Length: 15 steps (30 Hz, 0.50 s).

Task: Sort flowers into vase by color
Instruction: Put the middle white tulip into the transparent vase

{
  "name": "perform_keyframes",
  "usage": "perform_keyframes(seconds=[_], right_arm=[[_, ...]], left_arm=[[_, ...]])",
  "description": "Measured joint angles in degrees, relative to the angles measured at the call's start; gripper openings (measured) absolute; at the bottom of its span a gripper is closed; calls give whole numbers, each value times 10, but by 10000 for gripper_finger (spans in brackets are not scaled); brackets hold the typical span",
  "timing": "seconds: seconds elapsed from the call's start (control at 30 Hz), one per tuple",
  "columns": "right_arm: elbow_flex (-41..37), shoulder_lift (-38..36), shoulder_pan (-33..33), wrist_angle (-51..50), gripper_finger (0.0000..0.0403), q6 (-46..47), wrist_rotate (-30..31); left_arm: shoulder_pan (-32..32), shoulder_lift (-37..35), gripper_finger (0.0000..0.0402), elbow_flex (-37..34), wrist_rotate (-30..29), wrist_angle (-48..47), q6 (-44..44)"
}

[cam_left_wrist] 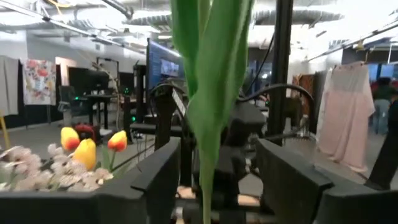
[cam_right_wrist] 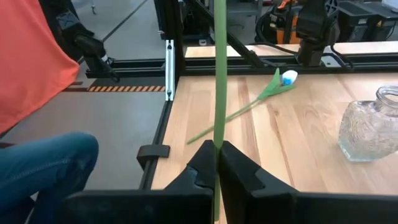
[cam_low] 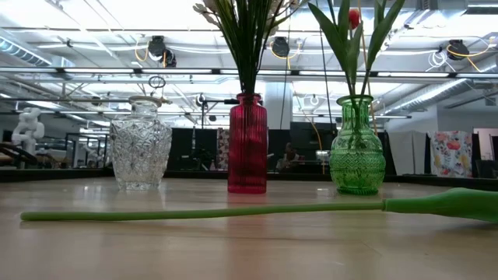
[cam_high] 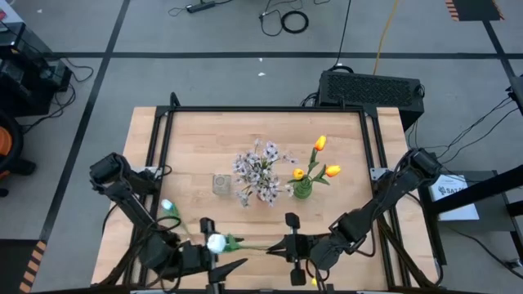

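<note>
No legible writing; right gripper (cam_right_wrist: 217, 163) pinches stem (cam_right_wrist: 219, 81).

Light came from above, from long ceiling lamps (cam_low: 233, 12) that showed white and overexposed in the low view. The wooden table (cam_high: 204, 155) was lit evenly in the high view, with only soft, short shadows under the vases. In the low view the near table surface was blurred, and the green stem (cam_low: 202, 211) lying there was a little soft. In the left wrist view the close leaves (cam_left_wrist: 211, 81) were out of focus against a bright room.
</note>
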Motion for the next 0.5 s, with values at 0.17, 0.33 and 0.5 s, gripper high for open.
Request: perform_keyframes(seconds=[0.17,0.33,0.5], right_arm=[[0,-8,8,-8,0,6,0],[0,-8,7,-6,0,6,0],[0,-8,6,-5,0,6,0]], left_arm=[[-17,-16,183,0,-9,-39,-27],[-11,-16,162,0,-9,-69,-69],[17,-16,161,0,-9,-141,-152]])
